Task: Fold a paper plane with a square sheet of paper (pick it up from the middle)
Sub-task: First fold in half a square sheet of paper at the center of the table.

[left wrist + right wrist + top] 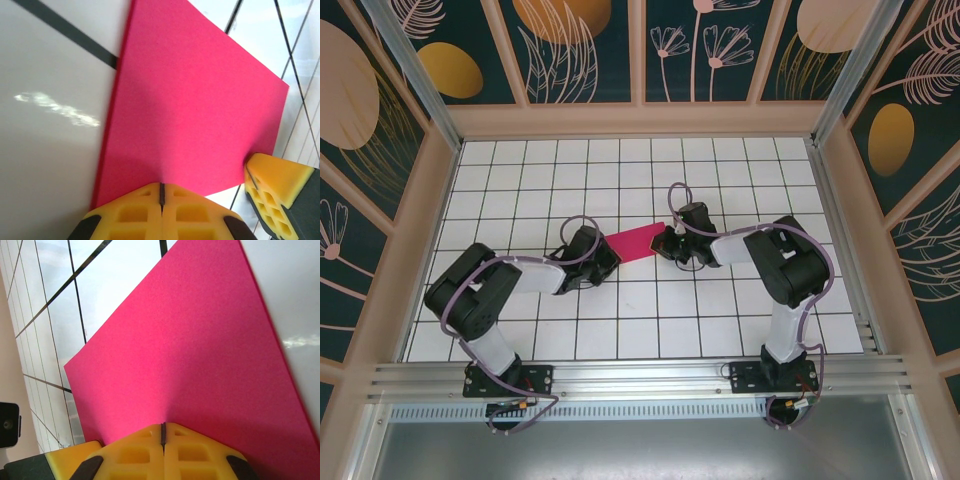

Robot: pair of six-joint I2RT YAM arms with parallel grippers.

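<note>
Thin sheet (638, 241) spans between left claw (161, 189) and right claw (163, 428), both clenched on its edges; an uneven pull could tear it or slip one pinch.

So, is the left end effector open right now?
No, the left end effector is shut on the edge of the thin magenta-pink paper sheet.
</note>
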